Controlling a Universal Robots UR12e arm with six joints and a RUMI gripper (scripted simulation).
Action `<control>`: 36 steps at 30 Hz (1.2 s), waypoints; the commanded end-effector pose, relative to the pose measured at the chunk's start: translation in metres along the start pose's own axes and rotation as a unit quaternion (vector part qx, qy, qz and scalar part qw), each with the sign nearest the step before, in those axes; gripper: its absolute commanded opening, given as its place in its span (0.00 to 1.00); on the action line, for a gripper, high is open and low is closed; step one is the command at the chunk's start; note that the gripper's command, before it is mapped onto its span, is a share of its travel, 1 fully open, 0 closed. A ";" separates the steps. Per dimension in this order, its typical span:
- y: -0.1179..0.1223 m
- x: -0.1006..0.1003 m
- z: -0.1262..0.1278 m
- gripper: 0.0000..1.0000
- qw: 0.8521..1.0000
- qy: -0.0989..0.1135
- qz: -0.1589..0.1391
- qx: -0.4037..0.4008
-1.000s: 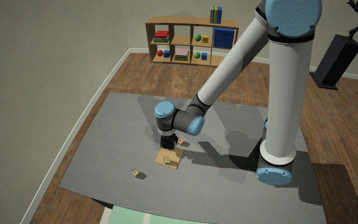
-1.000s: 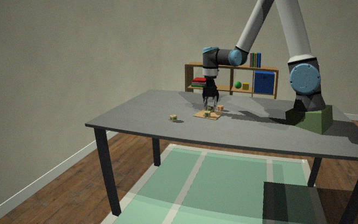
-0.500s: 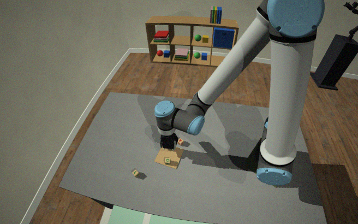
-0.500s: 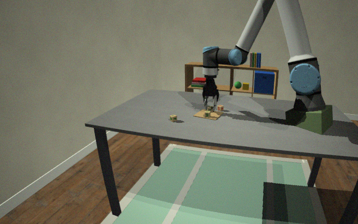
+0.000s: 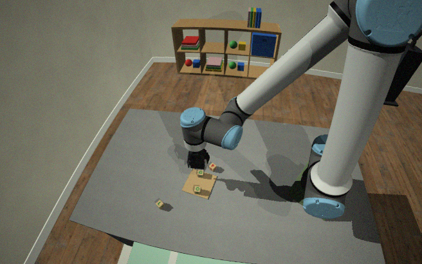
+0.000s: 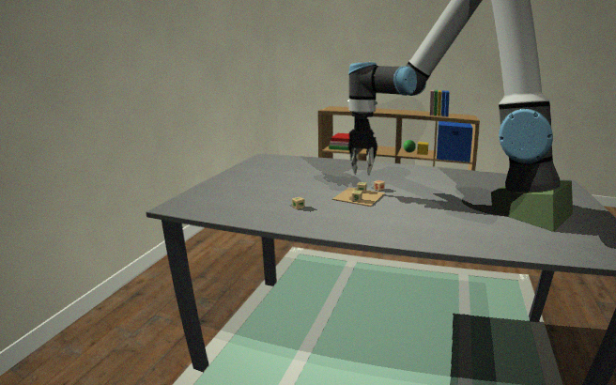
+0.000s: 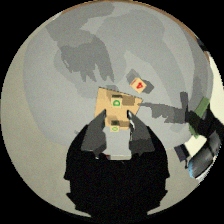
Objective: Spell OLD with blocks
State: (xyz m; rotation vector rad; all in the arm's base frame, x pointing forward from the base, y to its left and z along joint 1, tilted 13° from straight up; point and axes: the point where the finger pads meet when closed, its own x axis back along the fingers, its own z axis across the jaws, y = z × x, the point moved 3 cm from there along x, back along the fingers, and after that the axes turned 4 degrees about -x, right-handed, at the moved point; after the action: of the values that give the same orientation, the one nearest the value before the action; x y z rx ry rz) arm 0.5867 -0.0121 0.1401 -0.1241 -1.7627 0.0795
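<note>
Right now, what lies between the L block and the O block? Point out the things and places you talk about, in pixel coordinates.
From the L [image 5: 159,203] [image 6: 298,203], table [image 5: 124,196] [image 6: 253,191] [image 7: 40,85], then mat [image 5: 189,187] [image 6: 343,196] [image 7: 103,97], up to the O [image 5: 197,188] [image 6: 357,195] [image 7: 115,128]; the top view shows it.

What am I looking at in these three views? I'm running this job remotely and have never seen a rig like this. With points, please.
It is one jointed arm, white and grey with blue caps, ending in a black two-fingered pincer [image 5: 197,167] [image 6: 361,173] [image 7: 116,110]. The top view looks down from high up, the exterior view shows the table from the side, and the wrist view looks past the fingers.

On the grey table [image 5: 134,147] [image 6: 234,200] lies a thin tan square mat [image 5: 190,187] [image 6: 344,197] [image 7: 104,100] carrying two wooden cubes with green letters: a D [image 5: 200,172] [image 6: 361,186] [image 7: 116,102] and an O [image 5: 197,188] [image 6: 356,195] [image 7: 115,128]. Off the mat sit a wooden cube with a green L [image 5: 159,203] [image 6: 298,203] and one with red markings [image 5: 212,166] [image 6: 378,185] [image 7: 138,85]. The pincer is partly open above the table, holding nothing.
</note>
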 end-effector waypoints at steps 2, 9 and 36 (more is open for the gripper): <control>0.000 0.021 0.000 0.28 1.000 0.000 0.000 0.000; 0.000 0.029 0.000 0.28 1.000 0.000 0.000 0.000; 0.000 0.029 -0.001 1.00 1.000 0.000 0.000 -0.001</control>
State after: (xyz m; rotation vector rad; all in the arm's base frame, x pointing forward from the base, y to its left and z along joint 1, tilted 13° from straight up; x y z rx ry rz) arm 0.5812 -0.0085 0.1679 -0.1241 -1.7615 0.0787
